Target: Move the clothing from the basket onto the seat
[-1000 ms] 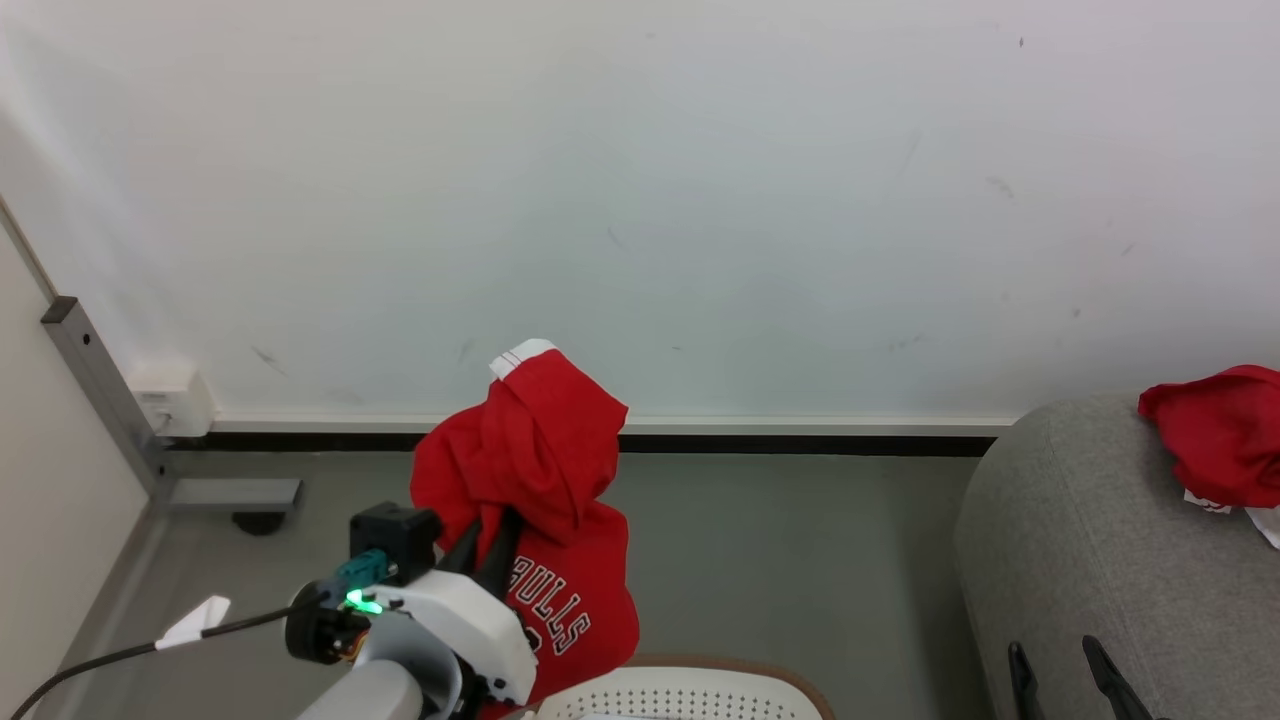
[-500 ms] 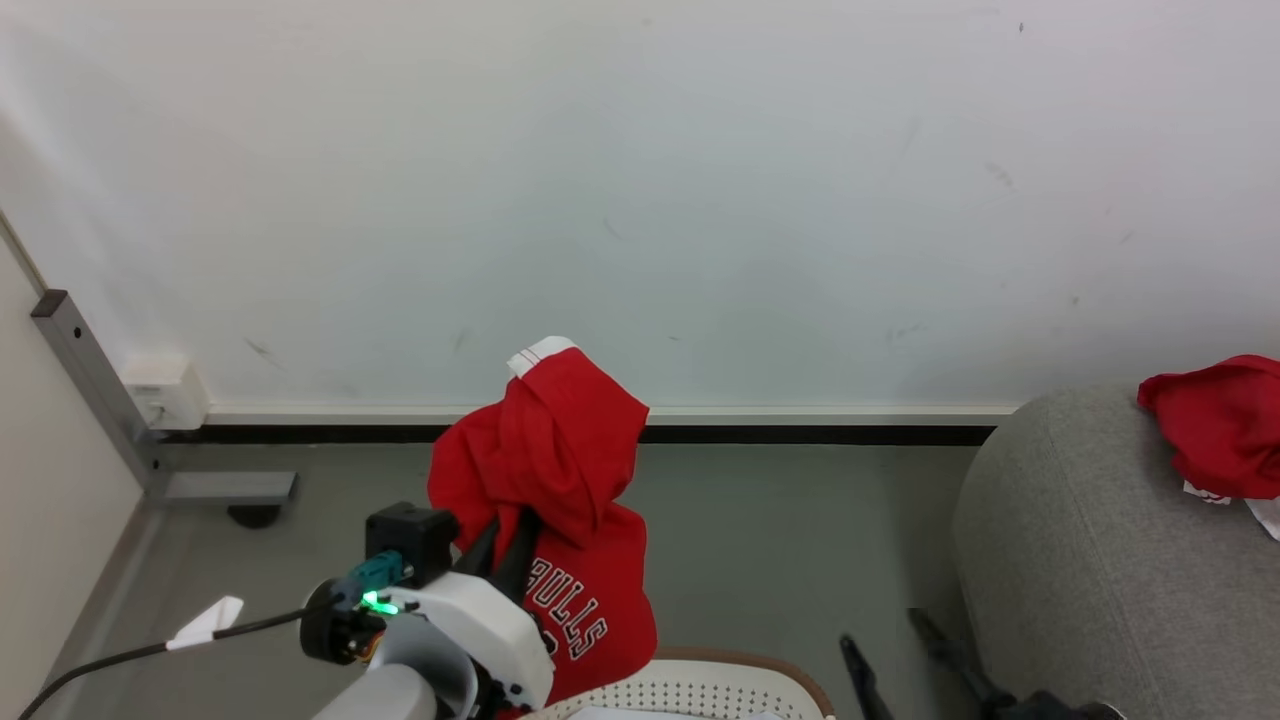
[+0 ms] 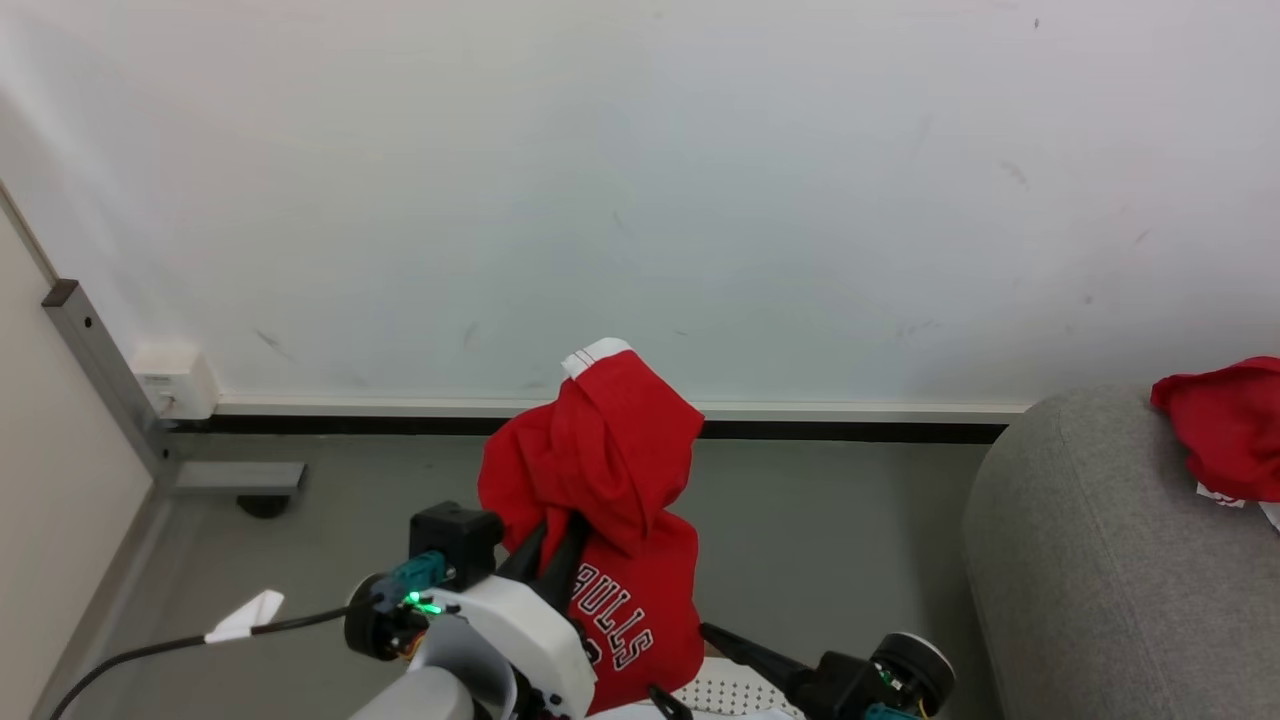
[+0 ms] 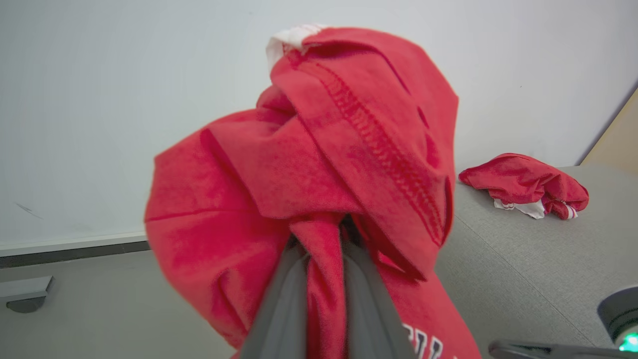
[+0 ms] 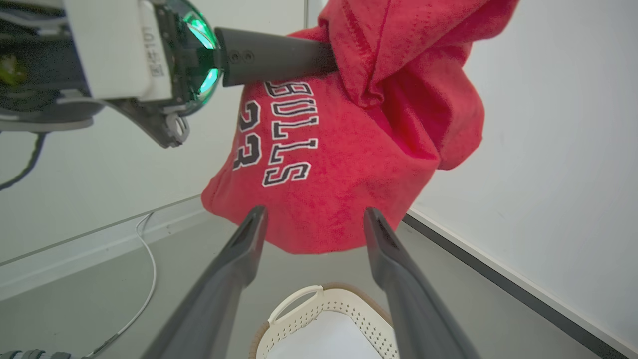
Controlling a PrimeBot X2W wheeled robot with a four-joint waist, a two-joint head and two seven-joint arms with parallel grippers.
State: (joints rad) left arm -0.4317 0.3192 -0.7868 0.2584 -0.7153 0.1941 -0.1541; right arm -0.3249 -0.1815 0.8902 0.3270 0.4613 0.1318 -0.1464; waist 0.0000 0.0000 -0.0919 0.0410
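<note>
Now | seat (image 3: 1100,560): 3 o'clock from the load, one red garment (image 3: 1220,440) lying on it | BULLS 23 jersey (image 3: 620,480): hanging above basket (image 5: 344,311), long axis vertical | left pincer (image 3: 555,540): narrow, clamped on jersey | right pincer (image 5: 315,212): wide, empty, 5 o'clock of jersey.

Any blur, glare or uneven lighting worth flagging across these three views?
Head view: even soft light, sharp, no glare. Left wrist view: fingers out of focus, stitching on the jersey sharp. Right wrist view: green lamp glows bright, jersey lettering crisp.
</note>
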